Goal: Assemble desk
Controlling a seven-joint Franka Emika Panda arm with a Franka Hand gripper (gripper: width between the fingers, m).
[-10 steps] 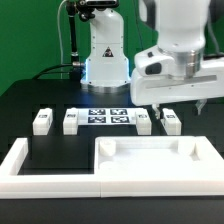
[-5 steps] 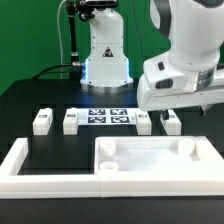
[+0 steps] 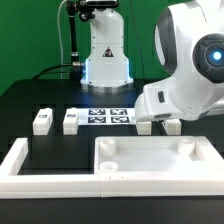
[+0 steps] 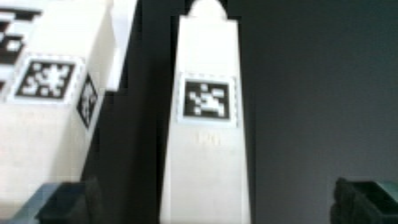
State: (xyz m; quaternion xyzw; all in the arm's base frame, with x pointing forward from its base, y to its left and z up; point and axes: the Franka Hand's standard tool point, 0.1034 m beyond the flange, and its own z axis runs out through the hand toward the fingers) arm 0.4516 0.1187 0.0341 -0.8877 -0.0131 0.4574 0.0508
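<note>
**A:** While the arm (image 3: 190, 70) bends down from the exterior view's right, where does its gripper (image 4: 210, 203) sit?

**B:** Low over the black table (image 3: 25, 110), at the right end of the row of legs. The wrist view shows two dark fingertips (image 4: 54, 205) spread wide, with one white centre leg (image 4: 208, 110) lying lengthwise between them.

**A:** Is it gripping that leg?

**B:** No. The jaws stand well apart, and dark table shows on both sides of the leg, so neither fingertip touches it. A square black-and-white tag faces the wrist camera from its upper face.

**A:** Anything next to it?

**B:** A neighbour leg (image 4: 50, 80) lies parallel just beside it, with a narrow dark gap between them. It carries tags too.

**A:** And from the exterior view?

**B:** The marker board (image 3: 105, 117) lies flat in the middle of the row. On its left stand the outer left leg (image 3: 41, 121) and the inner left leg (image 3: 70, 121), a little apart. On its right a pair of legs (image 3: 143, 125) peeks out beneath the robot's wrist. From there I cannot tell which of the two lies between the fingers.

**A:** Where is the desk top (image 3: 150, 175)?

**B:** On the table in front of the row, nearer the camera, rim upward. It lies against the white border bars (image 3: 50, 186), apart from every leg.
</note>
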